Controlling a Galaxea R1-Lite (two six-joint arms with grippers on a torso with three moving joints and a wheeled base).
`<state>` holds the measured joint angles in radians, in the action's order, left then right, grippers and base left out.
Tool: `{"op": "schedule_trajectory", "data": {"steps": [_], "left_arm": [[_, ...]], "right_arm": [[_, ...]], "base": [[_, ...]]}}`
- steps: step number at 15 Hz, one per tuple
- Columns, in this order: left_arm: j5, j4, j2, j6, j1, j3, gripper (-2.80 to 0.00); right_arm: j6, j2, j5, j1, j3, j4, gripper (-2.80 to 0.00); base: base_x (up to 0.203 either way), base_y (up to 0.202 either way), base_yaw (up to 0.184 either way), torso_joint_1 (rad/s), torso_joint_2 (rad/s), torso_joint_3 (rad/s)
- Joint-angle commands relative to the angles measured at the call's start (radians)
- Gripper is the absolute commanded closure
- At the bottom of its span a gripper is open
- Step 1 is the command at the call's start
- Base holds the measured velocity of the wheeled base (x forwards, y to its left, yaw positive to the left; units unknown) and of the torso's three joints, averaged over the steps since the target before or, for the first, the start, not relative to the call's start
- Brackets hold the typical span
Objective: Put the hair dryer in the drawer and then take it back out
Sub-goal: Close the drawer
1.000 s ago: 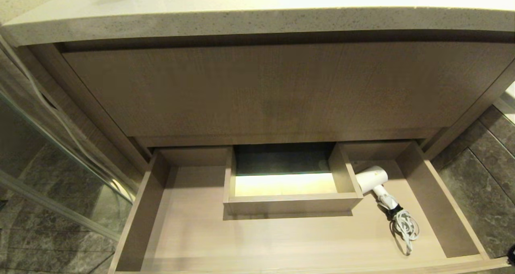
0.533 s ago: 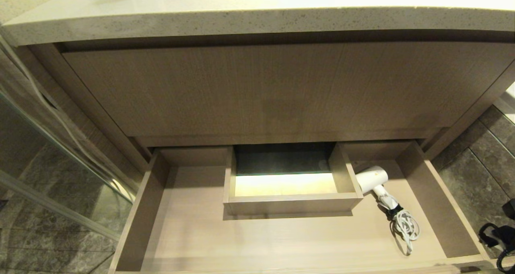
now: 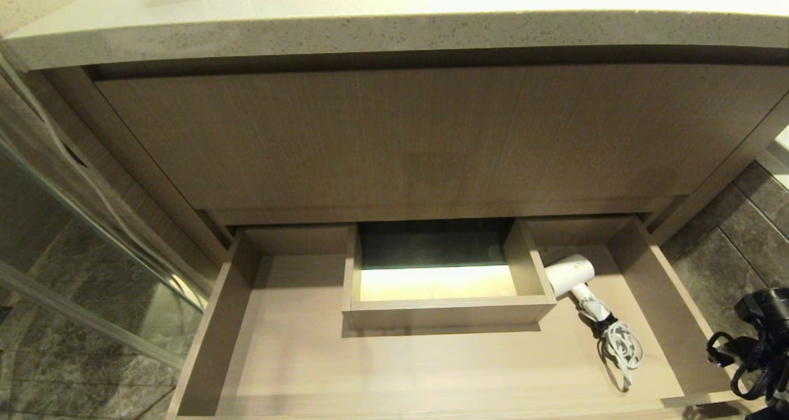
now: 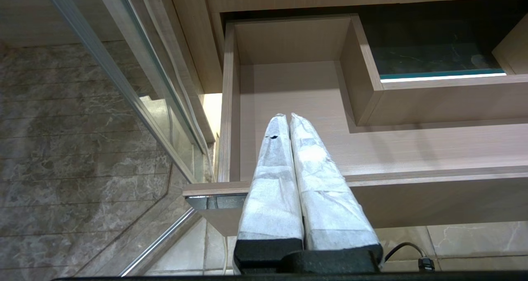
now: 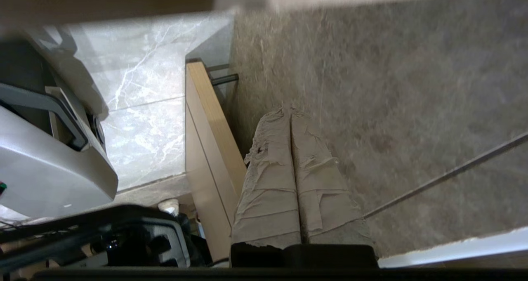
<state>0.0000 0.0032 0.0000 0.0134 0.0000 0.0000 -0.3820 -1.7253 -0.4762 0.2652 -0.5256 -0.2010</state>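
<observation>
Hair dryer (image 3: 570,276) lying inside open drawer (image 3: 672,309), at 3 o'clock of boxed cutout (image 3: 447,312). Right gripper (image 5: 290,114) clenched, empty, at 4 o'clock outside drawer. Left gripper (image 4: 286,118) clenched, parked over front edge.

ACCESS: drawer (image 3: 629,247) stood pulled out, open from above | BLOCK: boxed cutout (image 3: 447,312) filled the middle rear | FREE: bare floor left of and in front of cutout | RIGHT BAY: hair dryer (image 3: 570,275) lay against the cutout wall, cord trailing forward | OVERHEAD: bench (image 3: 394,28) overhung the rear
</observation>
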Motion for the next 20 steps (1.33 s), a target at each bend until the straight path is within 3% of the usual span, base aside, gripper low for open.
{"op": "schedule_trajectory", "data": {"steps": [1, 14, 20], "left_arm": [[0.000, 0.000, 0.000, 0.000, 0.000, 0.000, 0.00], [0.000, 0.000, 0.000, 0.000, 0.000, 0.000, 0.00], [0.000, 0.000, 0.000, 0.000, 0.000, 0.000, 0.00]], "right_arm": [[0.000, -0.037, -0.001, -0.013, -0.016, -0.002, 0.00], [0.003, -0.123, 0.010, -0.046, -0.108, 0.005, 0.00], [0.005, -0.110, 0.011, -0.046, -0.099, 0.105, 0.00]], "base": [[0.000, 0.000, 0.000, 0.000, 0.00, 0.000], [0.000, 0.000, 0.000, 0.000, 0.00, 0.000], [0.000, 0.000, 0.000, 0.000, 0.00, 0.000]]}}
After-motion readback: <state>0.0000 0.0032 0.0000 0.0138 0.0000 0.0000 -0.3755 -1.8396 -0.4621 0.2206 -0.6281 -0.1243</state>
